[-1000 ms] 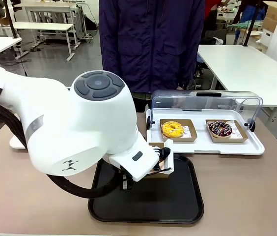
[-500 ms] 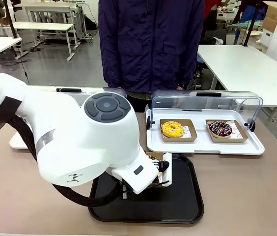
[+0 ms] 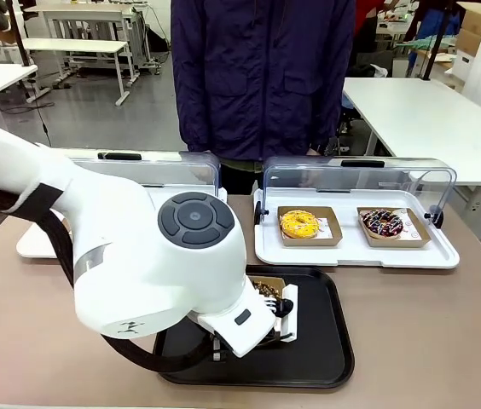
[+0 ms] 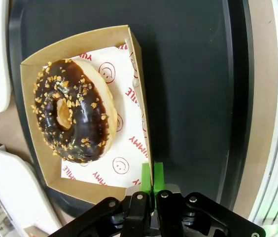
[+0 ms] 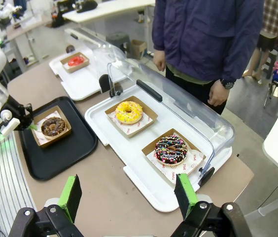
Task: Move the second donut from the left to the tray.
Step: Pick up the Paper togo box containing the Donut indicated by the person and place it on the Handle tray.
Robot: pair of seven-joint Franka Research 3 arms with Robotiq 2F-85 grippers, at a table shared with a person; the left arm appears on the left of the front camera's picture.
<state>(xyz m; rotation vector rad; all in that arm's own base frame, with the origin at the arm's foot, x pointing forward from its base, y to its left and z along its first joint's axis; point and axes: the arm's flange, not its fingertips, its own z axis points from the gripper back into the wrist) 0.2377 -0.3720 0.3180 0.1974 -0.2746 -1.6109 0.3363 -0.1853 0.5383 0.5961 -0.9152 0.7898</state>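
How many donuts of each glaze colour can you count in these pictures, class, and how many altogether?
Dark chocolate with crumb sprinkles: 1
Yellow: 1
Dark with coloured sprinkles: 1
Red: 1
Total: 4 donuts

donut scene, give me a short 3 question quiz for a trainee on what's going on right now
1. True or false: the left pincer is shut on the wall of the cardboard tray that holds the chocolate donut.
2. Multiple choice: what lies under the cardboard tray? A) the bare table B) the black tray C) a white display tray
3. Fill in: in the right wrist view, the right pincer is ____ and holds nothing, off to the near side of the display tray with the yellow donut and the sprinkled donut.

Key: 1 true; 2 B; 3 open
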